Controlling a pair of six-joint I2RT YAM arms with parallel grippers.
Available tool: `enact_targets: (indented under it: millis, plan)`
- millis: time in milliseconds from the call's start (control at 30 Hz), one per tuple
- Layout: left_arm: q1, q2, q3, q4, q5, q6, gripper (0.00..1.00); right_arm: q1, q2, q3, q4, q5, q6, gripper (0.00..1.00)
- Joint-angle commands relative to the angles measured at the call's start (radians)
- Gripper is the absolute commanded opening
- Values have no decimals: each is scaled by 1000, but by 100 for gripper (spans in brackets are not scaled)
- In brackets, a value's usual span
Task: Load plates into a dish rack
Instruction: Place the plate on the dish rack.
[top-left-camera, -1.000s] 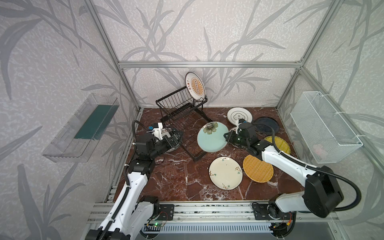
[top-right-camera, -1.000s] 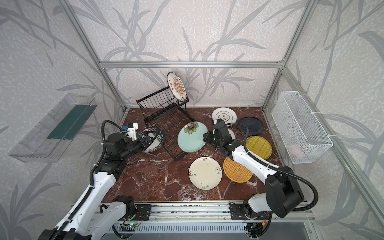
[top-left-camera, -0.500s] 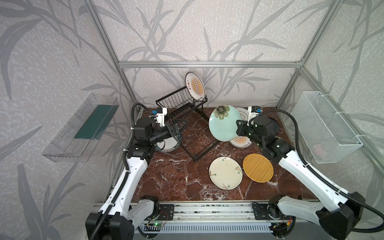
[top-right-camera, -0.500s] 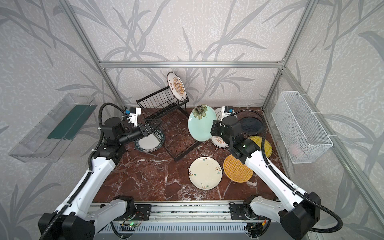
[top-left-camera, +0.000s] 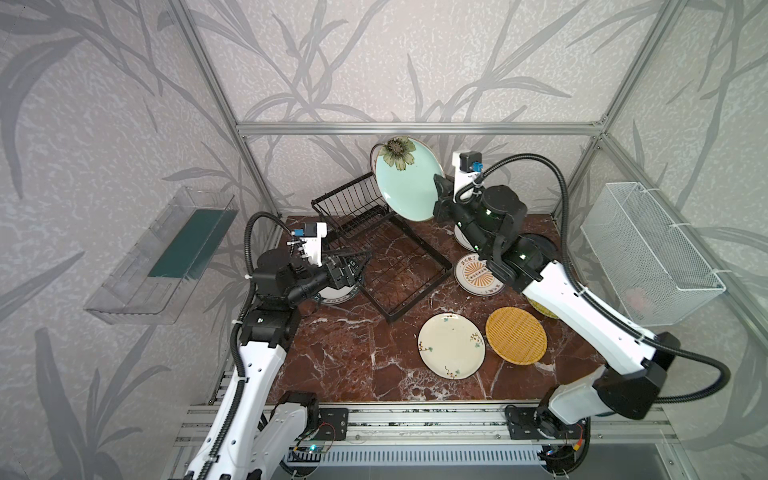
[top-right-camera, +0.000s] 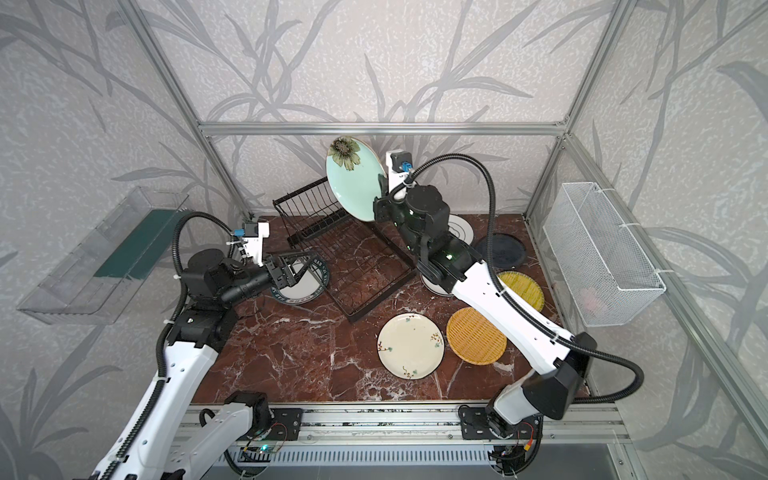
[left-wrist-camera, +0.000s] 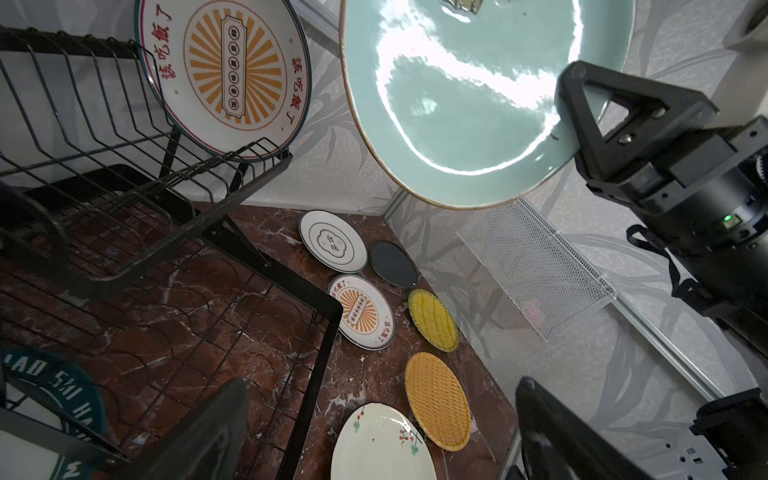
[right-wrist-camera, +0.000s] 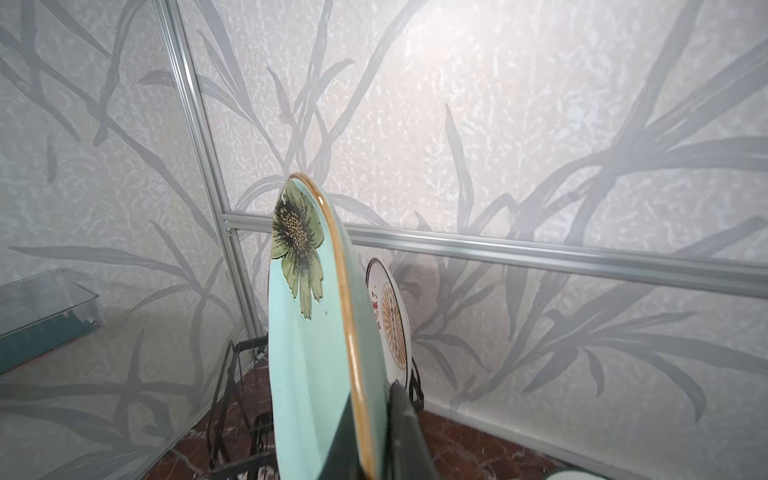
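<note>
Pale green plate clamped at its rim in the right jaws, held on edge, raised near the dish rack and its slotted sunburst plate. Left jaws apart, empty. Placing step; next, probably lower edge-first into a free slot, then release.

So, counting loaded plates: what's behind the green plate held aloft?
One sunburst plate stands in the dish rack; in both top views the green plate hides most of it.

- Rack slots: free, save the sunburst plate standing at one end.
- Green plate: tilted in the air beside that end, barring approach there.
- Tabletop: bare before the rack; flat plates crowd its right.
</note>
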Motion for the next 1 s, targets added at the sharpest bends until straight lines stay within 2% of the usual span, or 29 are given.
enact_targets:
  millis: [0,167,367,600,967]
  plan:
    - [19,-2,-23,-26,-48,54,99,15,87,131,252,67,-147,0]
    - [48,10,-40,19,-39,9,99,31,268,297,342,107,-273,0]
    - [86,25,-67,118,20,-67,99,31,480,568,302,119,-371,0]
    - [116,25,-98,200,35,-125,99,27,695,872,217,117,-443,0]
    - [129,36,-120,280,67,-179,99,-37,768,909,180,103,-389,0]
